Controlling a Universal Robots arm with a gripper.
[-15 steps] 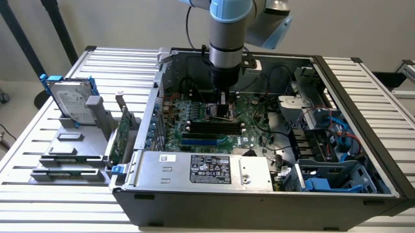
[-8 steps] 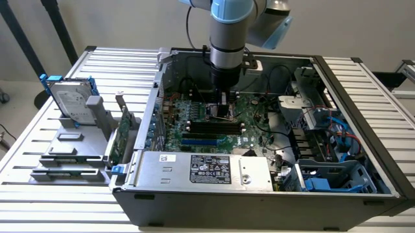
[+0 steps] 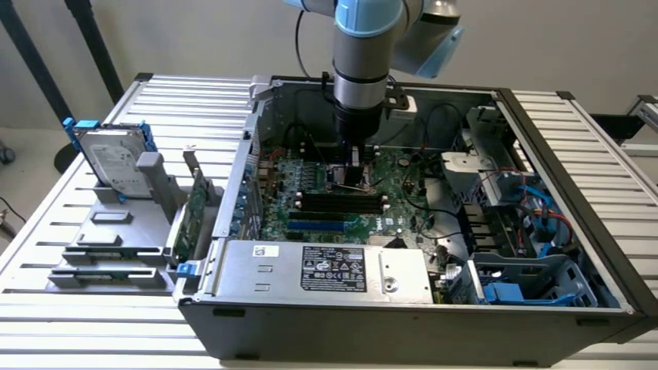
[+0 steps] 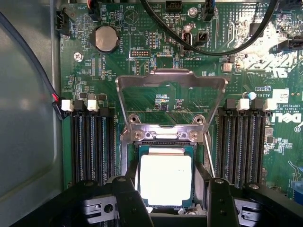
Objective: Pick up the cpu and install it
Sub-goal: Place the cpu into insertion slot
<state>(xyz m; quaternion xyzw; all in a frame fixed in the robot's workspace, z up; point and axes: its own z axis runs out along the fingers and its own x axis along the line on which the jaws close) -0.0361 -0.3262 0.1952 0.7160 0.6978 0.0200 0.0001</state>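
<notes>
In the exterior view, a grey rack (image 3: pixel 113 254) stands on the slatted table (image 3: pixel 72 339) at about nine o'clock of the frame. It holds a hard drive (image 3: pixel 108 162) with blue rails, tilted upright. Just beside it toward the case stands one green card (image 3: pixel 190 216) on edge.

The open computer case (image 3: pixel 411 312) fills the middle and the exterior view's right. Inside it lies the motherboard (image 3: pixel 340 196). A silver power supply (image 3: pixel 319 270) sits at six o'clock from the board and a blue drive cage (image 3: pixel 525 289) at four o'clock. The arm (image 3: pixel 360 69) comes straight down from twelve o'clock, and the gripper (image 3: pixel 355 176) hangs low over the board's centre.

The wrist view gives the close detail that the wider one leaves too small to read. A coin battery (image 4: pixel 105 39) and looping black cables (image 4: pixel 213 45) lie on the board beyond the socket (image 4: pixel 165 139). Black memory slots (image 4: pixel 92 146) flank the socket on both sides. Its metal load plate (image 4: pixel 170 87) is swung open, away from the gripper.

The cpu (image 4: pixel 165 179), silvery top up, lies flat in the socket. The gripper (image 4: pixel 171 183) is released. Its fingers (image 4: pixel 128 198) stand spread on either side of the cpu, one just beside its edge and the other apart from it.
</notes>
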